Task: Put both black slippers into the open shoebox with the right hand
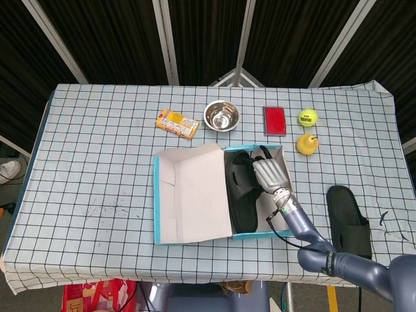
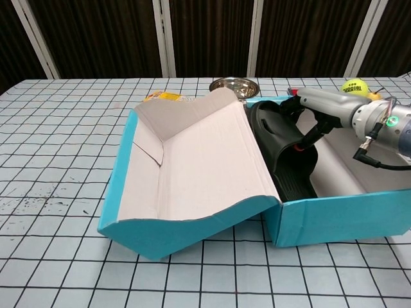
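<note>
One black slipper [image 1: 242,190] leans in the shoebox [image 1: 193,231] — right hand [image 1: 271,173] gripping it.

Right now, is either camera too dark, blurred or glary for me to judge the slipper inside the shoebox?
Head view: even light, sharp; the slipper reads as a dark shape with little detail beside the right hand. Chest view: sharp up close, the sole ridges show, though the raised lid fills much of the frame; no glare in either.
</note>
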Controlling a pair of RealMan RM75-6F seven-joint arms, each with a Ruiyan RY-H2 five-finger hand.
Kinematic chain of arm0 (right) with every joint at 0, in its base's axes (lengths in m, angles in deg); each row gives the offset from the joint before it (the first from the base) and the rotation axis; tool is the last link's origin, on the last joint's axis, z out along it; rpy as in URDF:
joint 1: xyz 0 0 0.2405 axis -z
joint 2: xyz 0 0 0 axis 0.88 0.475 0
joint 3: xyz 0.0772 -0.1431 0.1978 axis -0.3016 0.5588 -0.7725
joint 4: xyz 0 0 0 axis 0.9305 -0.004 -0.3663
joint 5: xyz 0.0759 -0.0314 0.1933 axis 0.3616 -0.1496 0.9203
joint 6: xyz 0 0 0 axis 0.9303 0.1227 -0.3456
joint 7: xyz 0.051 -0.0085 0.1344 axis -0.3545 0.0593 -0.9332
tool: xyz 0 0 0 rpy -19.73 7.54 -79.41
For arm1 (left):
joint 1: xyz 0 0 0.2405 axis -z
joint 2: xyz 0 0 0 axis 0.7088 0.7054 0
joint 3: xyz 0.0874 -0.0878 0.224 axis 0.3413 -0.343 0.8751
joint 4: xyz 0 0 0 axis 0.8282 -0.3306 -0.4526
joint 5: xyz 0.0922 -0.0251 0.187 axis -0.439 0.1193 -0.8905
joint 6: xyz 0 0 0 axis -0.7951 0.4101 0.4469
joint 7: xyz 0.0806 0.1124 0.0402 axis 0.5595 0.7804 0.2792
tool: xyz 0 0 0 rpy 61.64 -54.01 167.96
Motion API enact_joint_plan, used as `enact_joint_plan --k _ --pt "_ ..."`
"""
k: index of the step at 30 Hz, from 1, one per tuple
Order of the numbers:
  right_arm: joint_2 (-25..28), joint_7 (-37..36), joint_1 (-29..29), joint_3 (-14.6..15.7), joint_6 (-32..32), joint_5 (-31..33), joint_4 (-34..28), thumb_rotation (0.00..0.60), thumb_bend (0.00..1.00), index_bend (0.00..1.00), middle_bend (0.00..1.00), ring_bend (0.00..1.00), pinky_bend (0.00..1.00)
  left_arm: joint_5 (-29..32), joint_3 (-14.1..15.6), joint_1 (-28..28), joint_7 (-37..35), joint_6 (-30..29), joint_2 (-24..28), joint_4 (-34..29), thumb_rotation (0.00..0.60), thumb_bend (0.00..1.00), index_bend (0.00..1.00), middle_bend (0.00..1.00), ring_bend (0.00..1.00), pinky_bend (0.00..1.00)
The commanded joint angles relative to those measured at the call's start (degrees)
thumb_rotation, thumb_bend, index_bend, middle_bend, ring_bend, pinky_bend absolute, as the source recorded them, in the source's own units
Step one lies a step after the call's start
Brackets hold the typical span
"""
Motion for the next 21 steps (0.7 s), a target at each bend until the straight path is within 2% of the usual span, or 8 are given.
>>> enact_joint_plan --k 1,10,21 --pt "-1.05 0.37 -0.46 -0.69 -0.27 1.44 1.0 0.6 0.53 0.69 0.65 0.31 0.0 -0.03 -0.02 -0.01 -0.05 -0.06 0.01 0.02 0.6 0.33 0.01 0.0 0.0 0.07" --pt "-2.39 3.6 -0.99 -1.62 -0.59 6.49 1.99 0.6 0.54 0.69 0.66 0.31 0.0 -0.07 0.01 0.07 -0.4 0.2 -0.02 0.32 0.6 0.33 0.01 0.0 0.0 0.07" --pt "0.06 8.11 -0.61 -0.53 0.42 8.58 -1.81 0.6 0.54 0.69 0.66 0.31 0.0 -0.41 0.16 0.22 0.11 0.17 -0.15 0.08 0.6 0.33 0.01 0.0 0.0 0.07"
